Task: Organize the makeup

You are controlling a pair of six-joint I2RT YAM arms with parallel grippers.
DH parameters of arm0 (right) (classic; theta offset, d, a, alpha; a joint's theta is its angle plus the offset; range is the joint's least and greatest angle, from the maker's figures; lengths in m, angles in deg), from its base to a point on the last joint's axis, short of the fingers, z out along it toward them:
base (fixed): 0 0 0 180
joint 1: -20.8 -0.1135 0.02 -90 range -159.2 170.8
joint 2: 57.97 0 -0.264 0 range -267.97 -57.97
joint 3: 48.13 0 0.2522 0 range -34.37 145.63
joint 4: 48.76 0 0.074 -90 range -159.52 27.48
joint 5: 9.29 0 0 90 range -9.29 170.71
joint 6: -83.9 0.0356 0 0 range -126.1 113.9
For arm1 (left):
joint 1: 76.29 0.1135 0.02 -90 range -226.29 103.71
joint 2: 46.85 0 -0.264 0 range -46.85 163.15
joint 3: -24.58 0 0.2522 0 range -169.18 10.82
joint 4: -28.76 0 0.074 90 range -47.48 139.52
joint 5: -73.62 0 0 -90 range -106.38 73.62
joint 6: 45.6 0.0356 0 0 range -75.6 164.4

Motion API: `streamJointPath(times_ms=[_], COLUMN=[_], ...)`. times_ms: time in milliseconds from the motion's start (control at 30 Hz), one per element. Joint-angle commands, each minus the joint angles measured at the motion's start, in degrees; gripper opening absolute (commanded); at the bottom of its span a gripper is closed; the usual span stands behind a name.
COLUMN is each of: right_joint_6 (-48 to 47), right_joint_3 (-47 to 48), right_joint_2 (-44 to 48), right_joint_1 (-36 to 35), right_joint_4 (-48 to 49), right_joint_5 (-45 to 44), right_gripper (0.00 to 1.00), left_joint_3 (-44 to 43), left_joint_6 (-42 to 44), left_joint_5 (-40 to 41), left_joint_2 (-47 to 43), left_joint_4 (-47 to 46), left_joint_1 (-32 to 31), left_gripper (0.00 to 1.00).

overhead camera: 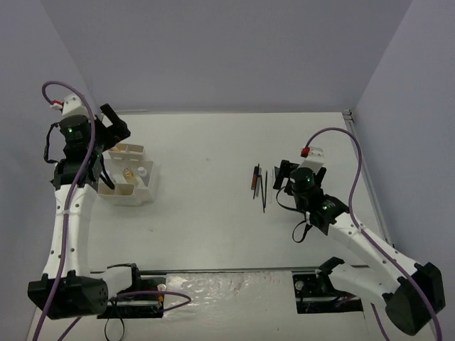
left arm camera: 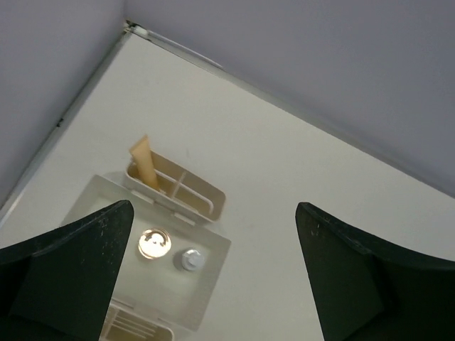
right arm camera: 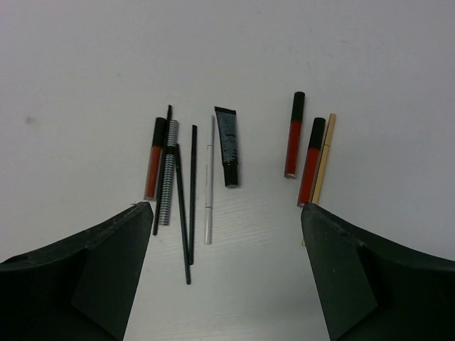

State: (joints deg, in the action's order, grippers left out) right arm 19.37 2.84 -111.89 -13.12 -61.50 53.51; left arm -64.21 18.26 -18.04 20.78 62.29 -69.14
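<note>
Top view: left claw (overhead camera: 116, 126) is spread wide with nothing in it and hangs over the 11 o'clock corner of the white tray (overhead camera: 146, 188). The tray sits at the 9 o'clock side of the table (overhead camera: 206, 220). Right claw (overhead camera: 281, 175) is also spread and empty, just at 3 o'clock of the loose makeup row (overhead camera: 259, 186), which is right of table centre. Items are too small here to sort.

Left wrist: fingers (left arm camera: 78, 263) are far apart with nothing gripped. The tray is below them. A tan tube (left arm camera: 144, 162) stands tilted in the slotted compartment at 12 o'clock. A gold-capped bottle (left arm camera: 154, 243) and a white-capped bottle (left arm camera: 190, 260) stand in the middle compartment, the white one just at 3 o'clock of the gold one.

Right wrist: fingers (right arm camera: 85, 270) are wide and the gap is empty. The makeup lies flat on the table ahead, each piece pointing roughly 12 to 6. From the 9 o'clock side:
- a red tube (right arm camera: 153, 160)
- a thin black pencil
- a striped stick (right arm camera: 169, 177)
- two more thin black pencils (right arm camera: 183, 213)
- a white pencil (right arm camera: 210, 185)
- a black squeeze tube (right arm camera: 228, 145)

After a gap come two more red tubes (right arm camera: 292, 135). A tan stick (right arm camera: 324, 158) lies against the nearer one, at 3 o'clock.
</note>
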Motion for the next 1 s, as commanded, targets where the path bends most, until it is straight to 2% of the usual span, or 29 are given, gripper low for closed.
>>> streamJointPath(times_ms=[0,133,233,267,533,633,733,967], right_joint_6=[0.5,-1.0,-1.4,-1.4,-1.2,-0.6,-0.1,1.7], right_joint_3=[5.3,9.2,10.3,10.9,14.2,14.8,14.7,13.1], right_joint_2=[-10.6,-18.6,-24.9,-27.4,-39.1,-43.2,-45.3,-46.0], right_joint_1=[5.3,8.5,10.8,11.1,12.5,12.5,12.5,12.6], right_joint_4=[0.3,1.2,3.5,4.5,8.1,8.7,9.2,9.7], right_joint_5=[8.1,13.0,14.7,15.0,15.6,15.1,14.5,11.1], right_gripper=[0.80,0.75,0.68,0.62,0.44,0.40,0.37,0.20], left_joint_3=[2.8,10.2,14.3,16.4,19.2,19.1,19.0,19.1], left_joint_6=[2.2,4.4,5.4,5.5,6.0,6.1,6.0,5.8], left_joint_5=[-8.2,-11.3,-13.0,-13.6,-15.7,-15.7,-16.3,-17.0], left_joint_2=[-6.0,-9.1,-10.4,-10.8,-12.2,-12.0,-11.8,-11.8], left_joint_4=[7.1,6.4,5.8,5.2,5.9,6.3,6.6,6.4], left_joint_1=[-7.5,-15.2,-17.7,-18.2,-18.4,-18.4,-18.4,-18.4], left_gripper=[0.97,0.97,0.97,0.97,0.97,0.97,0.97,0.97])
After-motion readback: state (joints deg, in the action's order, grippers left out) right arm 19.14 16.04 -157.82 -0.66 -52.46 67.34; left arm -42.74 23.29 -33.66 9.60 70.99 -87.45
